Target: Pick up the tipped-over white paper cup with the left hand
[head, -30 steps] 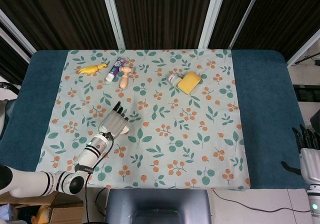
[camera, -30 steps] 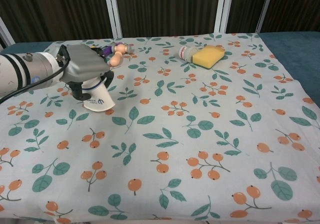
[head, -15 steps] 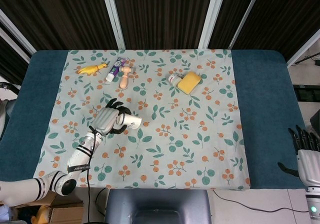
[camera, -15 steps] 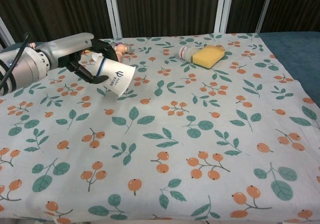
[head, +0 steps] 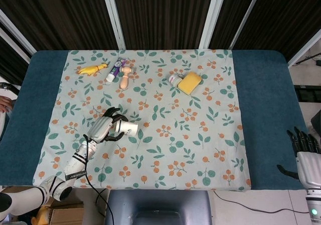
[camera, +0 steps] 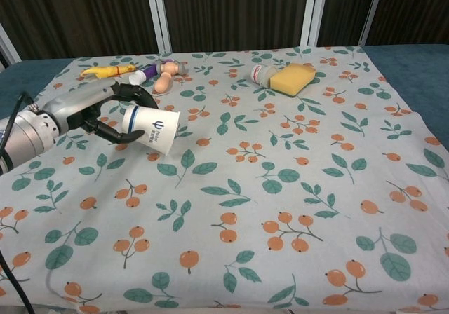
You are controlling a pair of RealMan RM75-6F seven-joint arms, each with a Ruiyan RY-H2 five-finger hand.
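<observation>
The white paper cup (head: 128, 129) with a blue logo lies on its side in my left hand (head: 104, 129), whose fingers curl around one end of it. In the chest view the cup (camera: 151, 127) sticks out to the right of the left hand (camera: 97, 111), low over the left part of the floral cloth (head: 165, 149); I cannot tell whether it touches the cloth. My right hand (head: 303, 153) hangs off the table's near right corner with fingers apart and nothing in it.
Along the far side of the cloth lie a yellow toy (head: 92, 70), a toothpaste tube (head: 116, 69), a small doll (head: 125, 76), a white bottle (head: 174, 79) and a yellow sponge (head: 189, 82). Blue table surface (head: 266, 109) borders the cloth.
The left hand went from lying over the cup on the cloth to lifting it sideways. It has now drawn back toward the near left, cup still in its fingers.
</observation>
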